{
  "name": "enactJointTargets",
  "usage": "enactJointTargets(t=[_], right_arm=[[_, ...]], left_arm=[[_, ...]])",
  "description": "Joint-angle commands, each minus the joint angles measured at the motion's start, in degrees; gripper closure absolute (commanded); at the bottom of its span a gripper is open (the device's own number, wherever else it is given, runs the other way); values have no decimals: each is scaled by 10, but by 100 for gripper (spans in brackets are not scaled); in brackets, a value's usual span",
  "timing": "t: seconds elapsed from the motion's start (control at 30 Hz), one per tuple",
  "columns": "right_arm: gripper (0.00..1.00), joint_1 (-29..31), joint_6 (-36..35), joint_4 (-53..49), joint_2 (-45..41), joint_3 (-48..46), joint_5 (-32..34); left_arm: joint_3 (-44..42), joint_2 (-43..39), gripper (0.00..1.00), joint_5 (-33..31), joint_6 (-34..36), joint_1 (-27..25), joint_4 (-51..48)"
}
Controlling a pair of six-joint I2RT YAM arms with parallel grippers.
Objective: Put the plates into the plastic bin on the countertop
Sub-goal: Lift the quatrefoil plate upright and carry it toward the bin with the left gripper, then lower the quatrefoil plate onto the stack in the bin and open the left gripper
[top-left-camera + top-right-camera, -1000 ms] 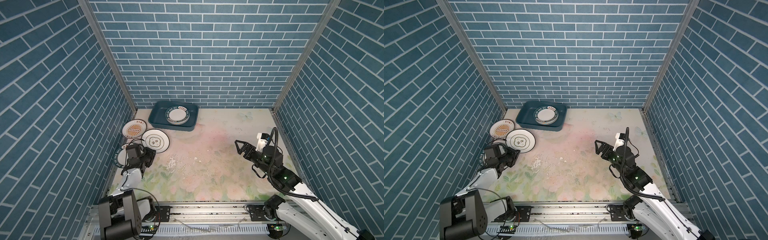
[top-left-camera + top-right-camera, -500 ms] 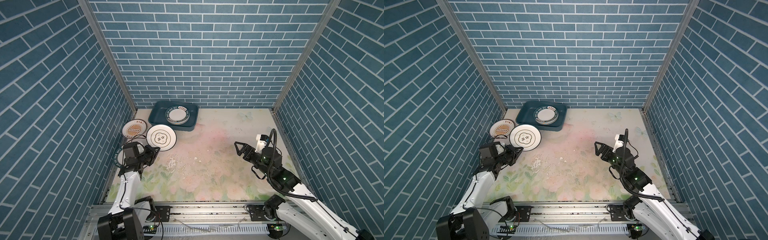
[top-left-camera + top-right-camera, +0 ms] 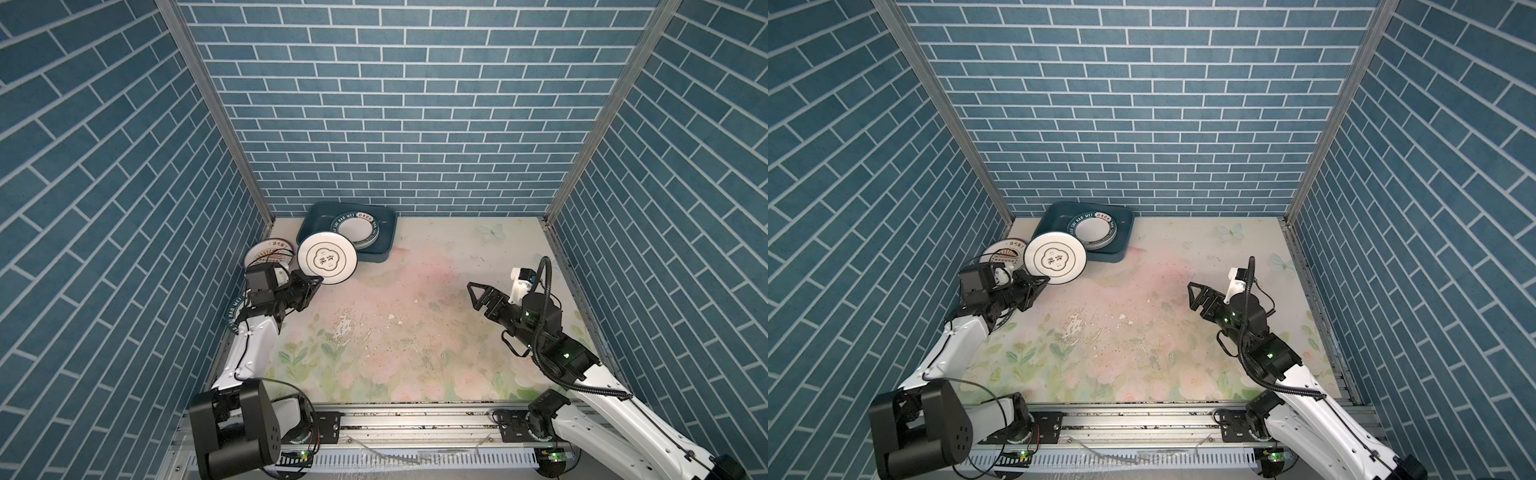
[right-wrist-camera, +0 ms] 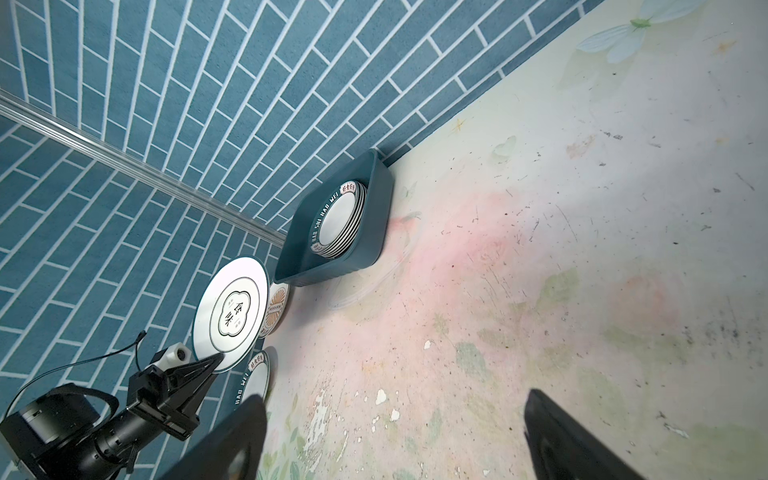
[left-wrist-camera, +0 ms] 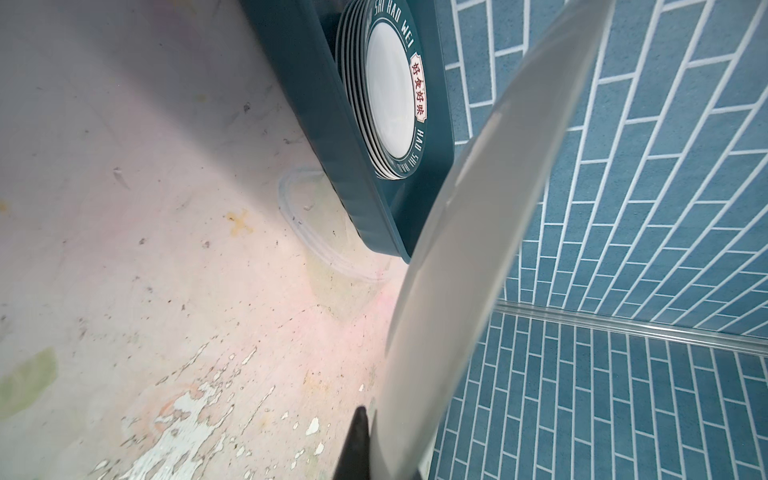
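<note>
Left of centre, an emblem plate (image 3: 327,259) is clamped by the left gripper (image 3: 316,283); the right gripper (image 3: 473,296) is seen open.

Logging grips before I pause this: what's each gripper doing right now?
Left gripper: shut on the emblem plate.
Right gripper: open, holding nothing.

both top views look down from front; low wrist views share the bin (image 5: 324,137).
</note>
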Motion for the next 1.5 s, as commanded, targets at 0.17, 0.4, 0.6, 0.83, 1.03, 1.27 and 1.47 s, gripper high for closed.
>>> enactJointTargets(t=[0.17, 0.4, 0.6, 0.83, 1.03, 1.27, 1.47], right_arm=[[1, 2, -39, 96, 62, 19, -19], [2, 0, -72, 116, 107, 42, -30], [2, -9, -93, 116, 137, 62, -28], [2, -39, -94, 123, 172, 68, -30], [2, -60, -92, 136, 202, 74, -46], [2, -72, -82, 142, 221, 72, -58], [2, -83, -76, 141, 228, 69, -58]], left_arm=[[80, 101, 100, 0, -26, -15, 74], [202, 217, 100, 8, -25, -35, 55], [296, 318, 100, 14, -34, -45, 39], [361, 398, 100, 7, -51, -53, 46], [423, 461, 100, -3, -53, -70, 35], [519, 542, 100, -11, -55, -78, 5], [567, 587, 100, -7, -52, -83, -12]])
